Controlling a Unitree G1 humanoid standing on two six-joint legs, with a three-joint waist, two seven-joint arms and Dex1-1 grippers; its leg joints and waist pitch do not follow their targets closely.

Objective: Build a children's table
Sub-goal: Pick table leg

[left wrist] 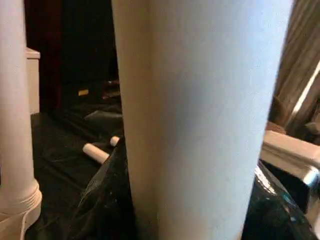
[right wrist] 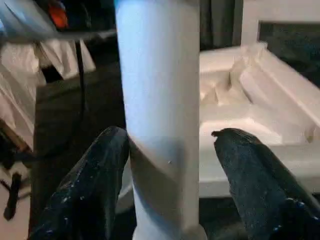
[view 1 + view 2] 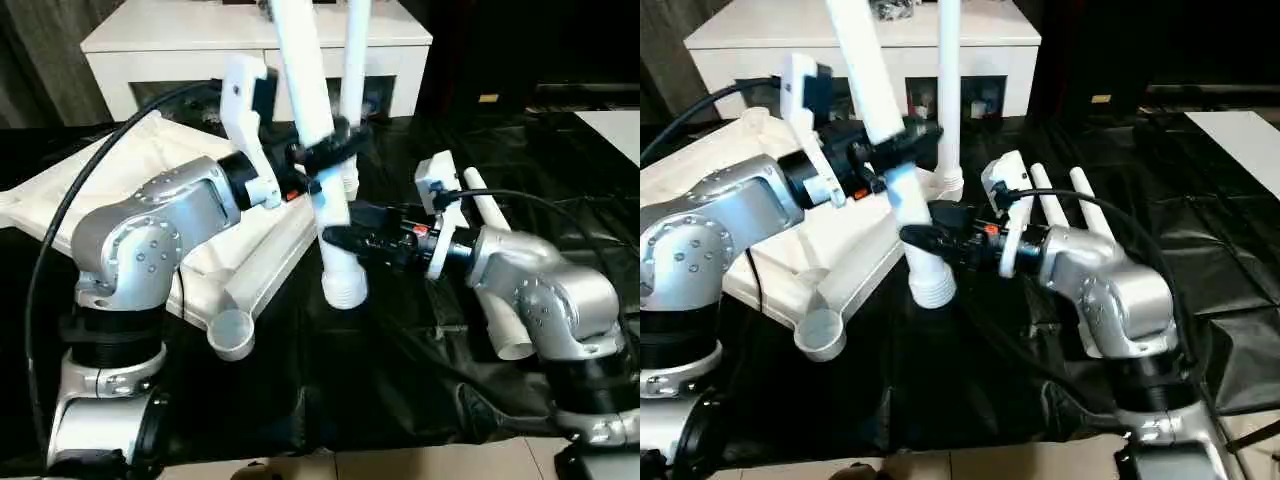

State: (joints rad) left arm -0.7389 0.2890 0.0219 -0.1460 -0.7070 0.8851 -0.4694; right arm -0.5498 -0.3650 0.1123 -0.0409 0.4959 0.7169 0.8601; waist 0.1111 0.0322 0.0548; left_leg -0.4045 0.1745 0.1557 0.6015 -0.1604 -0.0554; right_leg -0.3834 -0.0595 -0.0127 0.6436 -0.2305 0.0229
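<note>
left end effector (image 3: 330, 150): clamped on leg (image 3: 310, 110) | right end effector (image 2: 170, 150): unclenched, straddling leg's lower end | tabletop (image 3: 150, 160): beside leg

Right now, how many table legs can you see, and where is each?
4. One leg held in the left hand; one standing leg screwed into the tabletop; two loose legs on the black sheet behind the right arm.

Black plastic sheet (image 3: 560, 190) over the work surface, white cabinet (image 3: 200, 40) behind, pale floor (image 3: 420, 465) in front
</note>
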